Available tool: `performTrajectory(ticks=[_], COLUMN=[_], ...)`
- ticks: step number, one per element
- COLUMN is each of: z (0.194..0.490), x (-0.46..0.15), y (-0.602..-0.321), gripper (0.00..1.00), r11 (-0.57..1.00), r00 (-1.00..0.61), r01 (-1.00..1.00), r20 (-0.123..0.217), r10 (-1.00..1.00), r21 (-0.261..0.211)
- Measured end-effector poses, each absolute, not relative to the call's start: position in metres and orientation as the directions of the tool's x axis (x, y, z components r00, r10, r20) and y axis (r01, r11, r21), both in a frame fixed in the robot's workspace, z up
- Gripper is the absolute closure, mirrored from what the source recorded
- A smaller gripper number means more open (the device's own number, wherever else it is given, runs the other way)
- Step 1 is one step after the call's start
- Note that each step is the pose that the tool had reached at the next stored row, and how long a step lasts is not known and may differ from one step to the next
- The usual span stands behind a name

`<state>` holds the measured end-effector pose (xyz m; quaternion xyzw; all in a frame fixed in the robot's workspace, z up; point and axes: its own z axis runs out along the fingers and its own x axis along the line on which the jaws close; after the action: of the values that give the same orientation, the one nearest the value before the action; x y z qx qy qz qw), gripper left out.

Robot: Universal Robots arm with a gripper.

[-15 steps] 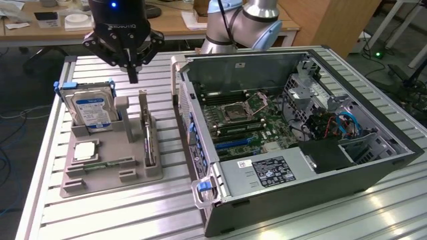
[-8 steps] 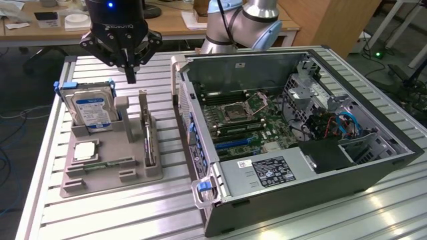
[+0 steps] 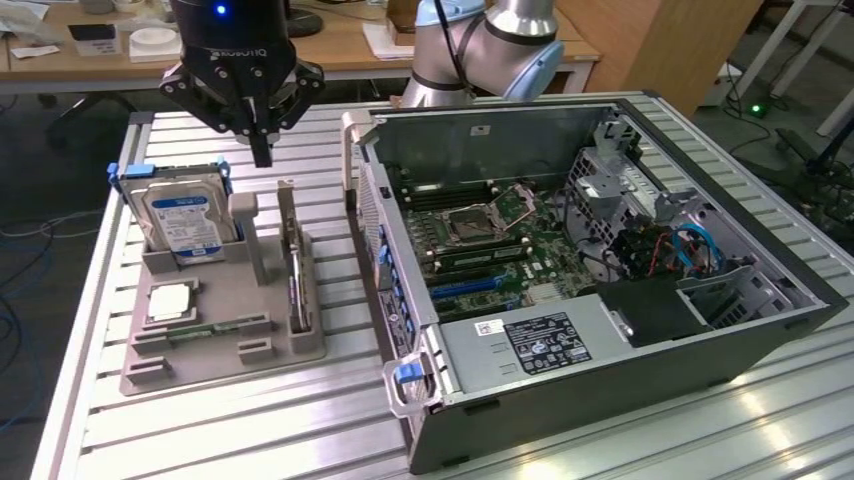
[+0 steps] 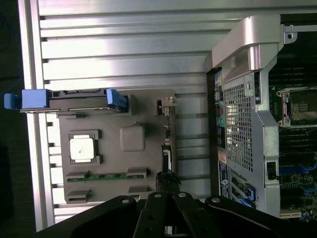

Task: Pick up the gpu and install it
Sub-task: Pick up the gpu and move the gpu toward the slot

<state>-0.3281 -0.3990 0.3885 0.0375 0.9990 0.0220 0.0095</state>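
The gpu (image 3: 296, 275) is a thin dark card standing on its edge in a slot of the grey holder tray (image 3: 200, 360), on the side nearest the computer case. The wrist view sees the gpu (image 4: 166, 141) edge-on as a narrow strip on the tray (image 4: 148, 114). My black gripper (image 3: 262, 155) hangs above the tray's far end, between the hard drive and the gpu, apart from both. Its fingers (image 4: 157, 213) are shut together with nothing between them, and my gripper (image 4: 166, 206) lines up with one end of the card.
A blue-labelled hard drive (image 3: 180, 225) stands upright in the tray, with a square processor chip (image 3: 170, 300) and a green memory stick (image 3: 214, 327) lying nearby. The open computer case (image 3: 587, 270) with its motherboard fills the exterior view's right. A ribbed metal table (image 3: 267, 440) carries everything.
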Motion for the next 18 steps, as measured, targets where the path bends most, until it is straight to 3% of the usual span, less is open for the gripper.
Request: performTrajectory(ticks=[5, 8, 9, 11, 18], z=[0.3885, 0.3885, 0.3885, 0.3885, 0.3875], x=[-0.3281, -0.3281, -0.3281, -0.3281, -0.3290], y=[-0.3990, -0.3990, -0.3990, -0.3990, -0.4010], gripper=[0.83, 0.65, 0.65, 0.53, 0.35], r11=[0.996, 0.996, 0.996, 0.996, 0.998], r00=[-0.997, -0.997, -0.997, -0.997, -0.998], r01=[0.074, 0.074, 0.074, 0.074, 0.054], r20=[-0.017, -0.017, -0.017, -0.017, -0.017], r10=[0.075, 0.075, 0.075, 0.075, 0.055], r21=[0.045, 0.045, 0.045, 0.045, 0.045])
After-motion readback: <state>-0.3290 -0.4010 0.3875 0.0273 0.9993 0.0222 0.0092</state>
